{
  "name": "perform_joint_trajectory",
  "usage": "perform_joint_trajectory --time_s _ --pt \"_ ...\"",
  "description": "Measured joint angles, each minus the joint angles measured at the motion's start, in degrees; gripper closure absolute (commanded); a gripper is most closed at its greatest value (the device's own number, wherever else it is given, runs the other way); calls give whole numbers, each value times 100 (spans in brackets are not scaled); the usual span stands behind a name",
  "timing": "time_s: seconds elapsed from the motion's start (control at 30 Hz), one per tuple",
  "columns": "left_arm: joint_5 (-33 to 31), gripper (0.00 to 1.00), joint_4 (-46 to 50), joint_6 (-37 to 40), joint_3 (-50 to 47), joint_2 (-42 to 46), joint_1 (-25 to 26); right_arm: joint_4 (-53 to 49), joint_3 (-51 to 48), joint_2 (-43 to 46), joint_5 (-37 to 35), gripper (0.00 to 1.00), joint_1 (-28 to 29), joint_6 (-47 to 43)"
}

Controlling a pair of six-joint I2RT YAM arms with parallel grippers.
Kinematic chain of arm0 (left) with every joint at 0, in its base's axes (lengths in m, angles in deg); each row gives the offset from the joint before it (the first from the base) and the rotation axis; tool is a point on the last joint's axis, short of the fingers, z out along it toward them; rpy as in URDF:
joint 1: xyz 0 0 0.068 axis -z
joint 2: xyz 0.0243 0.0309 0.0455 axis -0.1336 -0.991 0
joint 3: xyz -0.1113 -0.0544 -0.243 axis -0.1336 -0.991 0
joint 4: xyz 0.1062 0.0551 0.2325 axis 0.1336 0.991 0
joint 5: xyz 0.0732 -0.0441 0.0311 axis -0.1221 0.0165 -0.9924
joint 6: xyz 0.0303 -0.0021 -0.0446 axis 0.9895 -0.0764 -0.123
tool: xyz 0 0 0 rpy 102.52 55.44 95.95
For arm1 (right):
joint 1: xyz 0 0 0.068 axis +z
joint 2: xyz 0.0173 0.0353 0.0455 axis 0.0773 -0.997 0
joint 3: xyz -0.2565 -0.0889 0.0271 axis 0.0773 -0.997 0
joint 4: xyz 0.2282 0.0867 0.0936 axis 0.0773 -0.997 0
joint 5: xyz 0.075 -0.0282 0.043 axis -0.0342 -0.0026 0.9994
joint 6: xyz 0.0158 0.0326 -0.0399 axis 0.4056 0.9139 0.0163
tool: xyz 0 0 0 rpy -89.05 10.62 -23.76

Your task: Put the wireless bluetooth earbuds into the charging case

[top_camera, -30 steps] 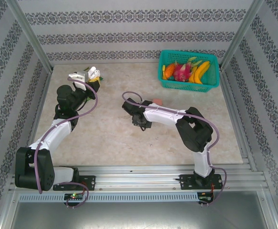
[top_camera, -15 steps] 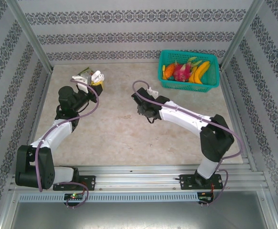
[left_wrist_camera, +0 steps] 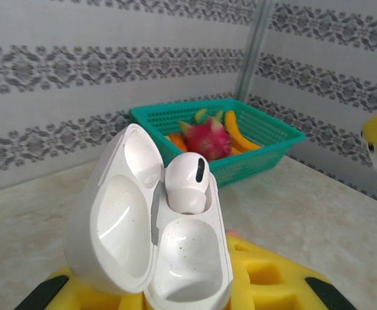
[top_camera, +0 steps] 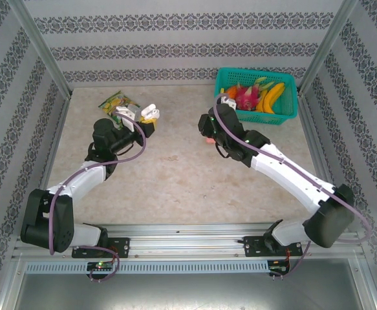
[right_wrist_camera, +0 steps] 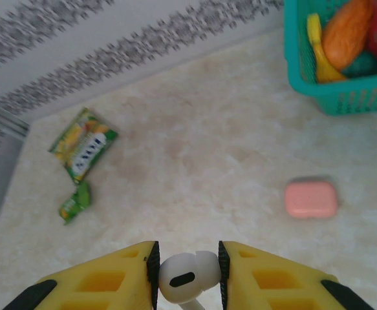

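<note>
A white charging case (left_wrist_camera: pixel 120 239) with its lid swung open is clamped in my left gripper (left_wrist_camera: pixel 188 290), which is shut on it. One white earbud (left_wrist_camera: pixel 187 181) sits in the case's far socket; the near socket is bare. In the top view this case (top_camera: pixel 149 113) is held above the back left of the table. My right gripper (right_wrist_camera: pixel 188 274) is shut on a second white earbud (right_wrist_camera: pixel 198 268), pinched between the black pads above the table. A closed coral-pink case (right_wrist_camera: pixel 311 199) lies on the table ahead and to the right of it.
A teal basket (top_camera: pixel 256 116) of toy fruit stands at the back right, also in the right wrist view (right_wrist_camera: pixel 343 97). A green snack packet (right_wrist_camera: pixel 85 145) and a smaller green packet (right_wrist_camera: pixel 75 201) lie at the back left. Patterned walls close the table in.
My right arm has stretched out and carried its earbud right and back toward the basket. The left gripper has brought the open case right and a little nearer.
</note>
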Motion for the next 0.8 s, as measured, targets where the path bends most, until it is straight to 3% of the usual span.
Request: perform_joint_trajectory --time_s 0.5,0.8 --pt "-269 100 -28 308 713 -837 1322 1937 -651 1088 868 66 -297 -584" --pt "-1121 100 -168 505 1204 -1228 1707 2511 -997 1084 992 64 -535 -437"
